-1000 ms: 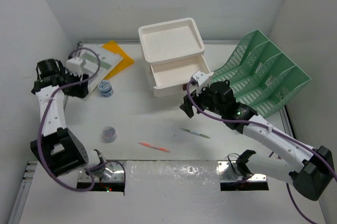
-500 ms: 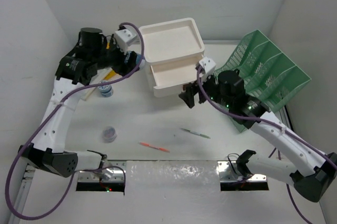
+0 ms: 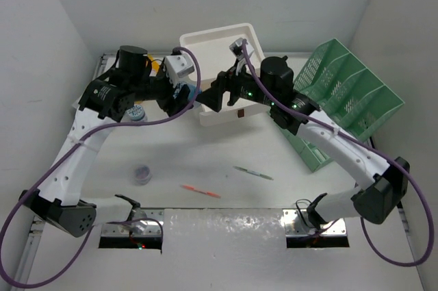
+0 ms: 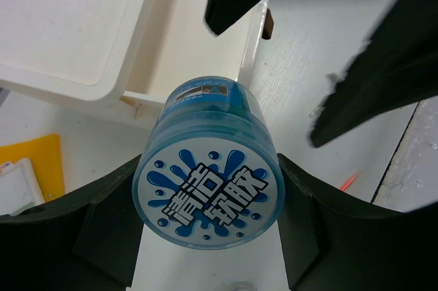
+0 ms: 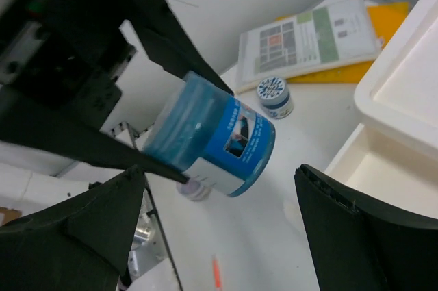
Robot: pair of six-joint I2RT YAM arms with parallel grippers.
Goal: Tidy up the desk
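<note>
My left gripper (image 3: pixel 179 94) is shut on a blue jar (image 4: pixel 209 195) with a splash-pattern lid and holds it in the air over the white desk (image 3: pixel 205 150), in front of the white drawer unit (image 3: pixel 217 48). My right gripper (image 3: pixel 213 96) is open and faces the jar from the right. Its black fingers (image 4: pixel 383 65) show just beyond the jar's far end. In the right wrist view the jar (image 5: pixel 212 137) lies on its side between the left gripper's fingers, ahead of my open right gripper (image 5: pixel 220 174).
A smaller blue-lidded jar (image 3: pixel 137 112) stands by a booklet (image 5: pixel 308 38) on a yellow folder (image 5: pixel 390 14) at the far left. A purple jar (image 3: pixel 142 173), an orange pen (image 3: pixel 200 191) and a grey pen (image 3: pixel 253 172) lie near. A green mesh rack (image 3: pixel 342 92) stands on the right.
My left arm has swung right from the booklet to the front of the drawer unit with the blue jar. My right gripper has moved up and left to face it.
</note>
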